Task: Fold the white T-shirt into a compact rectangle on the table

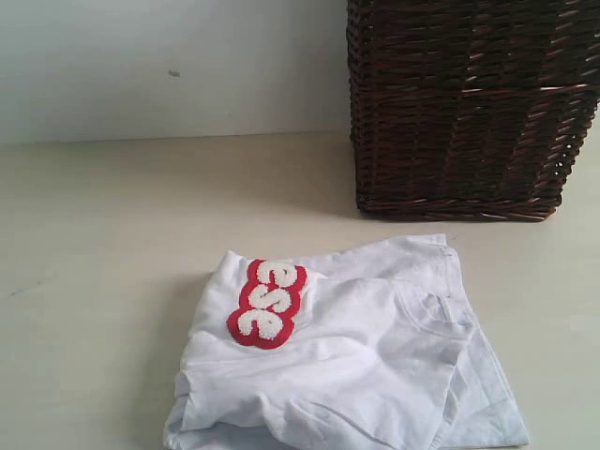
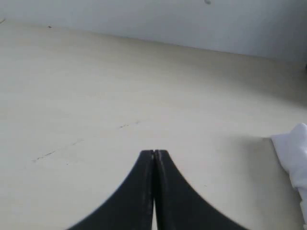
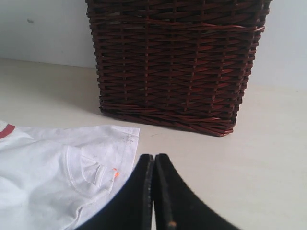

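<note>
Soft white cotton T-shirt (image 1: pixel 347 356) with red-edged fuzzy lettering (image 1: pixel 267 302) lies loosely bunched at 6 o'clock on my pale cream table (image 1: pixel 94 234). Dark brown wicker basket (image 1: pixel 469 103) stands at 1 o'clock from it. Left gripper (image 2: pixel 154 153) and right gripper (image 3: pixel 154 157): jaws together, holding nothing. Risk, as I judge it: pinching several slack layers at once would drag the whole bundle and skew the rectangle. A wide right-arm sweep could snag the basket.
</note>
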Tool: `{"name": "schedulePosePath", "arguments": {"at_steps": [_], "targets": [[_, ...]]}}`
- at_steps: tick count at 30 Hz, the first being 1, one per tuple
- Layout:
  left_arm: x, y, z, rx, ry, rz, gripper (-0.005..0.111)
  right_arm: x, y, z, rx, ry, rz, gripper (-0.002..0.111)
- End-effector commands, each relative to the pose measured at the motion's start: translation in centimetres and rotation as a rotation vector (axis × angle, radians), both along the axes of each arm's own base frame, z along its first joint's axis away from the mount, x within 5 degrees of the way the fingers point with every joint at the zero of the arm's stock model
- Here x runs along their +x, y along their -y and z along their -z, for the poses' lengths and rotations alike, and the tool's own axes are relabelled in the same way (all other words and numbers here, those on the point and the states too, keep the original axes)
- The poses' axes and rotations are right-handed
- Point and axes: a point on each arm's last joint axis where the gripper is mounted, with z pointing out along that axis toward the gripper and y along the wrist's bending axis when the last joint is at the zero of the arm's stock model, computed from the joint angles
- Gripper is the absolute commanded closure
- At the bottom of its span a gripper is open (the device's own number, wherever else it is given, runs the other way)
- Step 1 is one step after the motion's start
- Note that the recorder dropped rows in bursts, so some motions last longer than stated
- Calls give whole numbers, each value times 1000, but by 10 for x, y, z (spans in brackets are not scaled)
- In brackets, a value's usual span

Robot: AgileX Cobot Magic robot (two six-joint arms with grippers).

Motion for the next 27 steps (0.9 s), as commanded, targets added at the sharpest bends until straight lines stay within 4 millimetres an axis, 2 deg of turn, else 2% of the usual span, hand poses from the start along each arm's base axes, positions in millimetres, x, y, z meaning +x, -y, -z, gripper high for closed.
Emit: {"name": "schedulePosePath", "arguments": {"at_steps": [1, 27], "targets": [[0, -1, 0, 3, 13, -7, 107, 0, 1, 1, -4, 7, 7, 108], [0, -4, 0, -5, 11, -49, 107, 0, 1, 1, -3, 7, 7, 108]]}}
